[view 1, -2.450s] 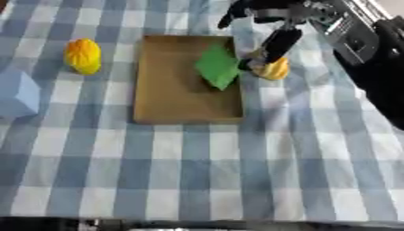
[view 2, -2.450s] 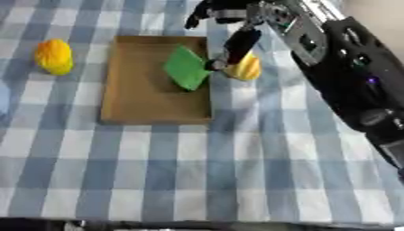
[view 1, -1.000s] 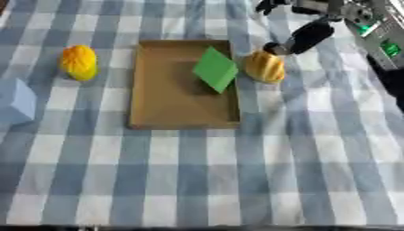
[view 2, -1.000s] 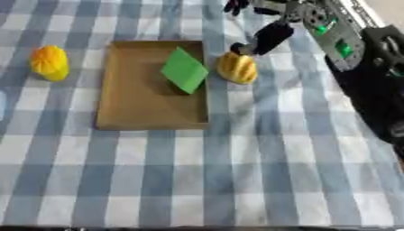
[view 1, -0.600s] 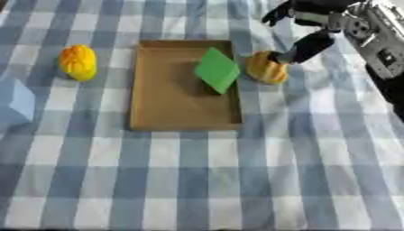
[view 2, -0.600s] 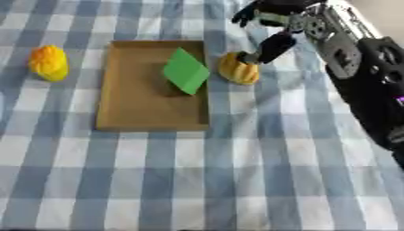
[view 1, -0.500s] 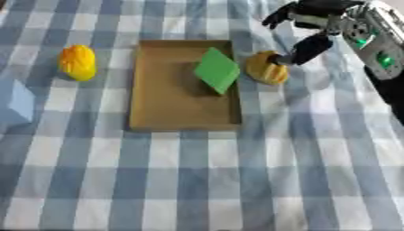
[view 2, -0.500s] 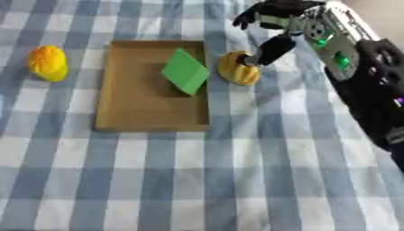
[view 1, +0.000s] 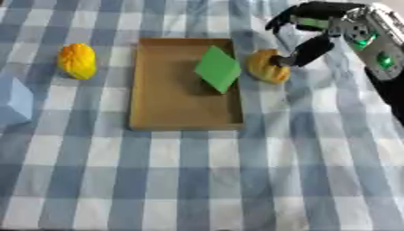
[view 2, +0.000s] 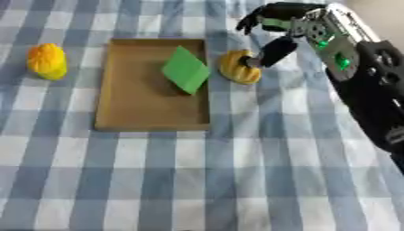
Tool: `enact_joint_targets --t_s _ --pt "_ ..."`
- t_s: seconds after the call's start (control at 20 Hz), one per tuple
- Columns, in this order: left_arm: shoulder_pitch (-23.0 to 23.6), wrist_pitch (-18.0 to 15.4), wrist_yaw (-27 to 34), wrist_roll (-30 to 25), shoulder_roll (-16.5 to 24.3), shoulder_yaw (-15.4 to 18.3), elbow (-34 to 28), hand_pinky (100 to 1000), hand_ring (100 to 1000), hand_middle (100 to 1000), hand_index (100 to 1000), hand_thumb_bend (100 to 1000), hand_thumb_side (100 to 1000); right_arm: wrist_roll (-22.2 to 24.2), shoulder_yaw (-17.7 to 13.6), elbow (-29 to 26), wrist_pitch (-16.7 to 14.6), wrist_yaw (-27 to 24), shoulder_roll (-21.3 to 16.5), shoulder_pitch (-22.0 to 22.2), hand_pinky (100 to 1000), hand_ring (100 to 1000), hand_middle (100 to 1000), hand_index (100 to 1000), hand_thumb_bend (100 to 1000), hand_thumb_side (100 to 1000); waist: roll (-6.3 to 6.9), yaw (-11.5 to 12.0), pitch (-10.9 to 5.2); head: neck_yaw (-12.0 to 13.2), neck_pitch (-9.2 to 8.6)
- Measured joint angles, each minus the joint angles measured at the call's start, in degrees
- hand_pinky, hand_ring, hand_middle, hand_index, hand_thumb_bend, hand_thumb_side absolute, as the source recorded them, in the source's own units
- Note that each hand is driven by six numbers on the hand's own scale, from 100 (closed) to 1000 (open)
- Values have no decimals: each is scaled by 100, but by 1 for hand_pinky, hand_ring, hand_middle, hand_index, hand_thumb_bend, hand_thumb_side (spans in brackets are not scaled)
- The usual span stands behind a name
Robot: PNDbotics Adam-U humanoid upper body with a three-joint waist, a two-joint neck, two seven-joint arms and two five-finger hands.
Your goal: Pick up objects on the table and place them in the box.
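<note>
Left eye view: right hand (view 1: 309, 41) over the far right of the blue-and-white checked tablecloth (view 1: 236, 180), thumb tip touching the right flank of the small orange-yellow ridged bread roll (view 1: 268, 66), fingers arched above it and spread, not closed round anything. Bread roll sits on the cloth just beside the right wall of the shallow brown cardboard box (view 1: 158, 108), outside it. Judgement: step in hand is grasping the bread roll; best to bring the fingers down its far side opposite the thumb before lifting, since the rounded body could roll toward the box wall. 1 thick green cube sits tilted inside the box. Right eye view: bread roll reads squat, lobed, darker along the grooves. 1 yellow-orange oval fruit-like object (view 2: 47, 60) lies well left of the box. Left hand not seen in either view.
</note>
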Motion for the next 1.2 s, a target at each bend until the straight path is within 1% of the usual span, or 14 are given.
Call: enact_joint_targets --t_s 0.05,0.15,0.2,0.25,0.45,0.65,0.8,1.05,1.2 --pt "0 0 0 0 0 0 0 827 879 819 915 592 886 17 0 14 -8 4 0 5 863 861 654 810 304 406 -1 2 4 -4 0" --pt "-4 -1 0 1 -1 1 0 827 879 819 915 592 886 44 0 36 -23 15 0 14 846 822 607 768 215 364 -1 7 8 -8 2" --pt "-9 -2 0 3 -1 2 0 827 879 818 913 593 885 52 0 56 -29 17 0 16 838 803 585 745 128 325 -1 10 14 -8 4" --pt "-14 -4 0 5 -1 3 -1 827 878 817 911 593 885 52 -1 83 -29 17 0 16 831 796 583 741 100 293 -1 13 27 -8 7" --pt "-39 -24 2 25 -4 25 -14 826 878 814 906 595 883 -69 -38 174 62 8 1 6 815 781 562 721 100 105 0 25 48 -8 55" --pt "-44 -41 13 42 -5 43 -28 826 877 812 903 592 884 -249 -71 257 150 -72 4 -39 803 759 507 668 100 100 2 28 79 -11 100" --pt "-44 -48 14 51 -7 51 -28 826 877 811 901 591 885 -359 -72 261 102 -125 5 -36 791 740 476 633 100 100 4 28 85 -15 110" --pt "-43 -40 15 68 -45 72 -28 825 876 809 899 589 884 -479 -67 218 -23 -196 5 -4 783 722 464 621 100 100 8 14 91 -16 151" --pt "-37 -32 15 76 -49 72 -28 826 877 810 899 591 882 -537 -66 100 -32 -291 2 17 782 717 459 615 100 100 29 -18 87 -13 160"
